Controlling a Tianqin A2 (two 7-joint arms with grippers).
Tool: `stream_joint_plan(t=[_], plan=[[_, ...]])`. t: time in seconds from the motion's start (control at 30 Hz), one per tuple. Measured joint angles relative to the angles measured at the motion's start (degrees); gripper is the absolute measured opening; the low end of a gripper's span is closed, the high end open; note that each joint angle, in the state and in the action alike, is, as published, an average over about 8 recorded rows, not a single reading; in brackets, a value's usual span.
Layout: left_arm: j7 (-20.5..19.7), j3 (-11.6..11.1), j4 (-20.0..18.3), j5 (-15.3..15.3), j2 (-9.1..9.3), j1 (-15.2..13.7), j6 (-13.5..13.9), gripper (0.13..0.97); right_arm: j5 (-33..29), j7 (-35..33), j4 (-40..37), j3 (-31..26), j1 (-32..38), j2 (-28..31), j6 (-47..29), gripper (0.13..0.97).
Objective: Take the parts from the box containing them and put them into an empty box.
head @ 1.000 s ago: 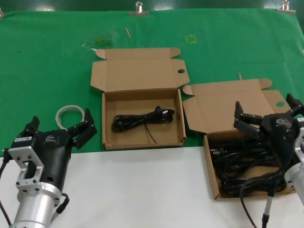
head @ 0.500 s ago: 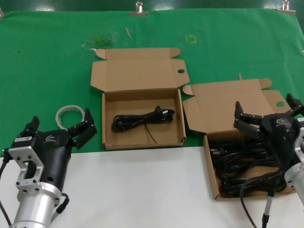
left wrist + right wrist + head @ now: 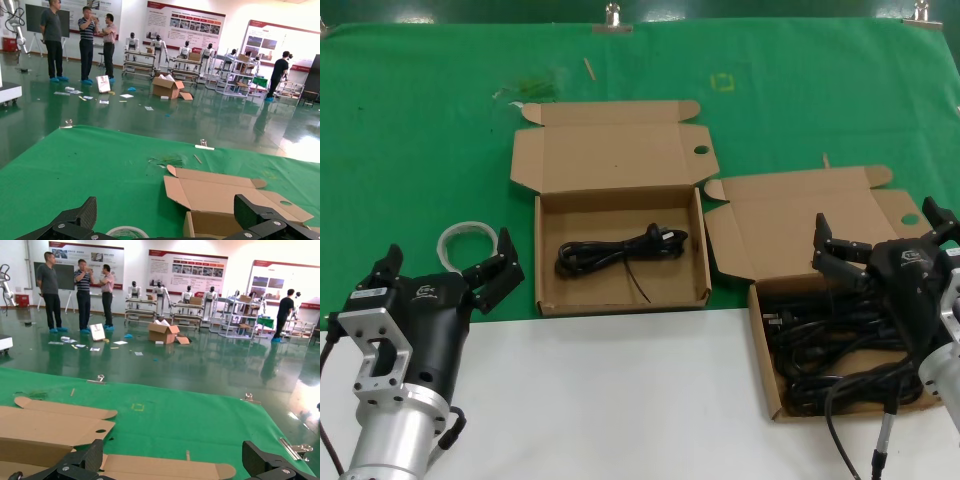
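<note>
Nothing had changed over the last second: the right tool hung wide open and empty over the black coiled power cords in the skewed cardboard tray at the worktop's right edge, one cord already in the squarely aligned tray, the left tool parked open, so transfer stalled.

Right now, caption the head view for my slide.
Right end effector open over the cord-filled box; one power cord in the other.

Light: bright, even, from overhead
Shadows: short, soft beside the boxes
Glare: pale sheen on hall floor, toward 3 o'clock
Focus: near fingers slightly soft
</note>
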Motion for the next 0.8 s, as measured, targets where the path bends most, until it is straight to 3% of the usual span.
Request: stream_joint_plan(t=[0.8], plan=[[0.00, 0.00, 0.00, 0.00, 0.00, 0.00, 0.00, 0.966, 0.00, 0.00, 0.00, 0.00, 0.00, 0.00, 0.00, 0.966]])
